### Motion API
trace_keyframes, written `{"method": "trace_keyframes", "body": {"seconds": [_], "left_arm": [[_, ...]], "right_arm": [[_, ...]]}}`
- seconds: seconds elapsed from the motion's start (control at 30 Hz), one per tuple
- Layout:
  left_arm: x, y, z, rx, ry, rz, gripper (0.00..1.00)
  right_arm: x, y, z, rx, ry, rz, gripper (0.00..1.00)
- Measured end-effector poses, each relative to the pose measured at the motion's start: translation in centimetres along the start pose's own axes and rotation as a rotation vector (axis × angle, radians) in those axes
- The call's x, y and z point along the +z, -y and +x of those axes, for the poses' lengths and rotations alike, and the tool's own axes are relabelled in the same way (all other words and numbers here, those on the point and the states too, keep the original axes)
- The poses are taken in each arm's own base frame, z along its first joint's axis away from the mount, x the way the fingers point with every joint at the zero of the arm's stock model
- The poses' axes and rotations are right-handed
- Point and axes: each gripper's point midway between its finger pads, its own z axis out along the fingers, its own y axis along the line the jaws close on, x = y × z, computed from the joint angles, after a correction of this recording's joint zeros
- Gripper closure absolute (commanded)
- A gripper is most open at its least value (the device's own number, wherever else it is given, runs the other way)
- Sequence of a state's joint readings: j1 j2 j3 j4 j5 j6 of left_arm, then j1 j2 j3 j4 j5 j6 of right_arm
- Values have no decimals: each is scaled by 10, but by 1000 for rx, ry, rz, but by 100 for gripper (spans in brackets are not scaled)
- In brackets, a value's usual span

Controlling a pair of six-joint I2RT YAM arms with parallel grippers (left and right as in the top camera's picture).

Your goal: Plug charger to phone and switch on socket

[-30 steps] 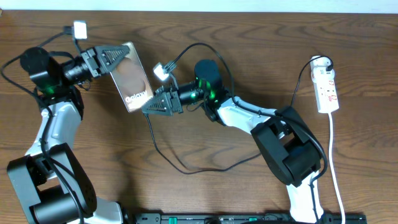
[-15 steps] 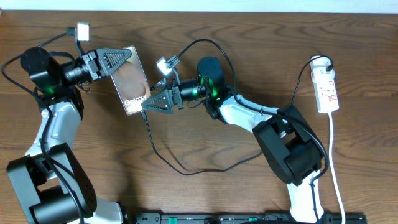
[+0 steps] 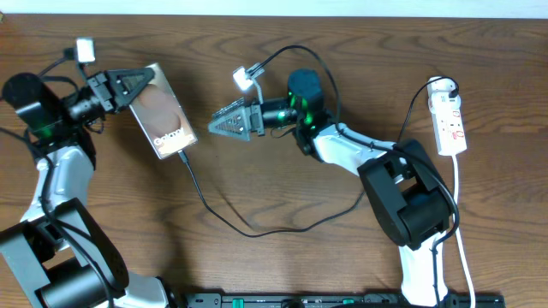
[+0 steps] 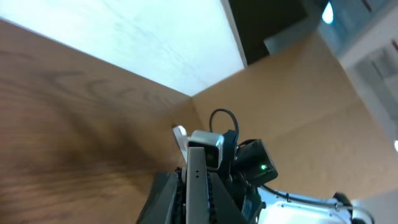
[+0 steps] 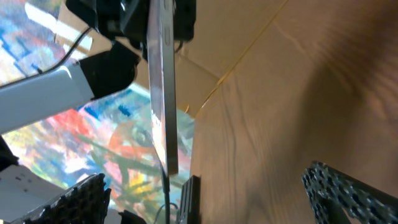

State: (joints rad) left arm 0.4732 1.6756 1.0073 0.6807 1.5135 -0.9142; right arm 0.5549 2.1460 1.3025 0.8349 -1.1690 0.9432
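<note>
Left fingers (image 3: 137, 84): were clamped shut on the top end of the phone (image 3: 161, 113), apparently holding it tilted off the tabletop (image 3: 342, 51).
Phone: a stiff, glossy slab, likely slippery and easily scratched; best held across its narrow edges.
Charger (image 3: 250, 232): a thin, limp black cable. Its tip appeared seated in the phone's lower edge, and the rest looped away to the right of the phone. Best pinched just behind the plug.
Right fingers (image 3: 220, 126): were spread wide and empty, just right of the phone, not touching it.
Socket (image 3: 451, 124): a rigid white strip far right of the phone; its switch position was too small to tell.
Containers: none in view.
</note>
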Motion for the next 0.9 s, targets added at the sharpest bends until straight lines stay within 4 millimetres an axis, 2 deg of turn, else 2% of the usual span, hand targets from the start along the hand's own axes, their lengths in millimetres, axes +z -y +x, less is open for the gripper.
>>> {"method": "trace_keyframes", "body": {"seconds": [0.13,0.37,0.7,0.9], "left_arm": [[-11,-15,1,-51,27,-34,93],[-13,-45,15,-114,44,-112,92],[-16,-132,48,-275,39,-253,93],[-17,-177,73,-381,21,-289,93]], "right_arm": [[-12,6,-9,16,27,19,1],[-20,10,-14,38,46,31,1],[-20,10,-14,42,45,31,1],[-20,10,-14,42,45,31,1]]}}
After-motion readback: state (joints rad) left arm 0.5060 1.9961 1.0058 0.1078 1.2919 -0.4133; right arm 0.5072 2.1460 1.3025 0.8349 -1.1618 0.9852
